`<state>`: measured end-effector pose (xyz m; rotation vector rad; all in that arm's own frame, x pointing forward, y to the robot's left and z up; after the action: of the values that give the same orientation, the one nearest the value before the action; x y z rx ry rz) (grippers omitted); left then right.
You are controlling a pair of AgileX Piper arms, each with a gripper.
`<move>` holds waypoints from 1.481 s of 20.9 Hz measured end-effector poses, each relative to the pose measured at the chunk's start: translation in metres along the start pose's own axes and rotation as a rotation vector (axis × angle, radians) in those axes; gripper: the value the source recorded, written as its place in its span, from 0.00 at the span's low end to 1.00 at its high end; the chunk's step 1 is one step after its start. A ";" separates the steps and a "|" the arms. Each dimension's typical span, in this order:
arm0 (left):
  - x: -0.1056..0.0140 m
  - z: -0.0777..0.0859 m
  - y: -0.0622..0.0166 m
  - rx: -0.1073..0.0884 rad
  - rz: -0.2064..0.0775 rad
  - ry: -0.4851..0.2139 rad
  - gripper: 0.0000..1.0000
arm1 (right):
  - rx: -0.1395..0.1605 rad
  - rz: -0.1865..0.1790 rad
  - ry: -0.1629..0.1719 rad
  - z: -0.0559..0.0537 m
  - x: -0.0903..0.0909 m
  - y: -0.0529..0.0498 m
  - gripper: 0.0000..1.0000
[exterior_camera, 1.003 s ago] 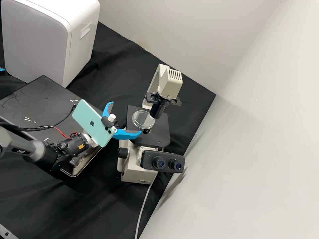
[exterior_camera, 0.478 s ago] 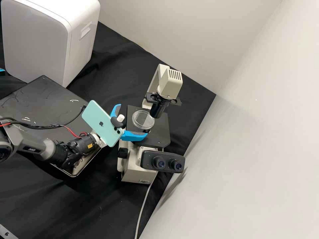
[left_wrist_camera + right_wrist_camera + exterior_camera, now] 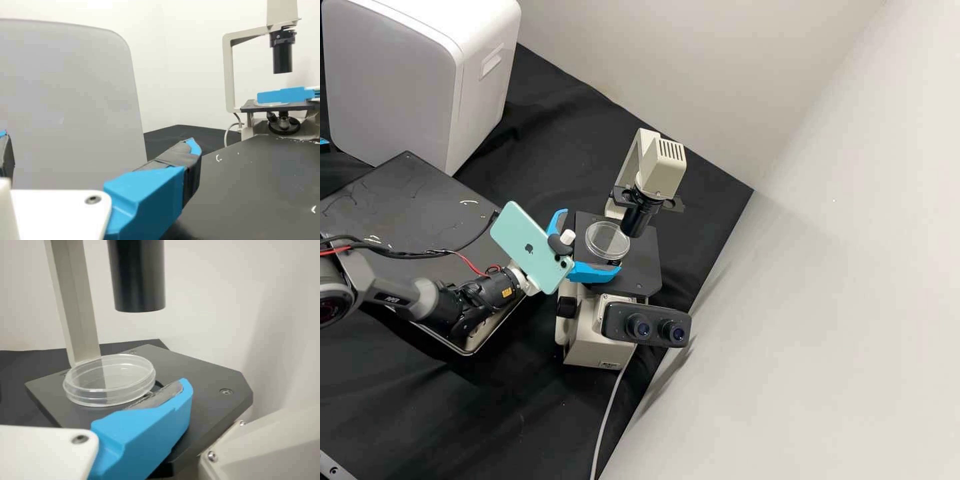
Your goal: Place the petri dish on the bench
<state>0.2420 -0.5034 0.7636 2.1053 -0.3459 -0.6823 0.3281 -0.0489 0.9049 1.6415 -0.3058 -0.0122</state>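
"While the left gripper (image 3: 97,142) hangs near the white appliance (image 3: 407,73), its 2 fingers spread on nothing, what is the right one doing?"

"The right gripper (image 3: 590,241) is up at the microscope (image 3: 593,340). Its 2 fingers are spread wide to either side of the petri dish (image 3: 608,240), clamping nothing. In the right wrist view, 1 blue finger lies just beside the dish wall. Whether it touches, I cannot tell."

"And the dish itself?"

"Flat on the black stage (image 3: 643,267), close under the dark lens tube (image 3: 639,217), not yet on the bench (image 3: 540,133)."

"How will it handle?"

"My guess is very light. It's clear thin plastic, stiff but easy to crack, and smooth enough to slip. It may be a lid over a base, so the 2 halves could part."

"Where to take hold, then?"

"Across the round wall, on opposite sides, low enough to catch the base, with a gentle squeeze. I'd keep it level and draw it out sideways from beneath the tube before lowering."
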 end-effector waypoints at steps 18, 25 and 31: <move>0.000 0.000 -0.0002 0.008 -0.001 0.000 1.00 | -0.068 -0.021 -0.027 0.014 0.033 -0.009 1.00; 0.000 0.001 -0.0004 0.015 -0.001 -0.005 1.00 | -0.056 -0.009 -0.029 0.017 0.040 -0.011 1.00; 0.000 0.002 -0.0009 0.014 -0.003 -0.009 1.00 | -0.070 -0.002 -0.020 0.018 0.042 -0.012 1.00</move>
<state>0.2408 -0.5045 0.7617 2.1174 -0.3530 -0.6929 0.3678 -0.0741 0.8989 1.5733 -0.3154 -0.0401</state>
